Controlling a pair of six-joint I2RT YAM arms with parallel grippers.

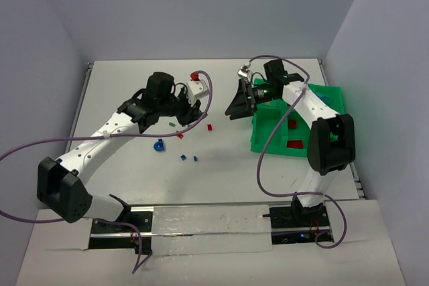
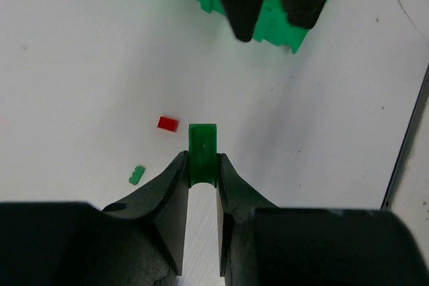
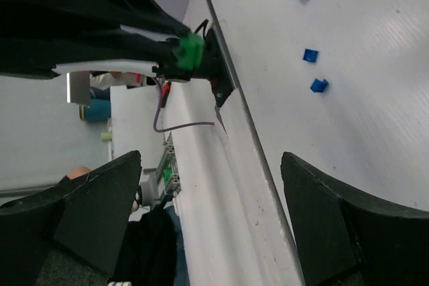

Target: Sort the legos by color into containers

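My left gripper [image 2: 202, 160] is shut on a green arched lego [image 2: 202, 151] and holds it above the table; in the top view the gripper [image 1: 192, 114] is left of centre. A red lego [image 2: 167, 123] and a small green lego [image 2: 137, 175] lie on the table below it. My right gripper [image 1: 236, 107] is open and empty, just left of the green tray [image 1: 268, 140] and facing the left gripper. In the right wrist view its fingers [image 3: 107, 192] are spread wide, and the held green lego [image 3: 190, 50] shows ahead of them.
Loose legos lie between the arms: a curved blue piece [image 1: 159, 145], two small blue ones [image 1: 182, 158], a red one [image 1: 210, 126] and a green one [image 1: 172, 124]. Another red one [image 1: 194, 76] lies near the middle of the table. The tray holds red legos [image 1: 295, 144] and a blue one [image 1: 322, 99].
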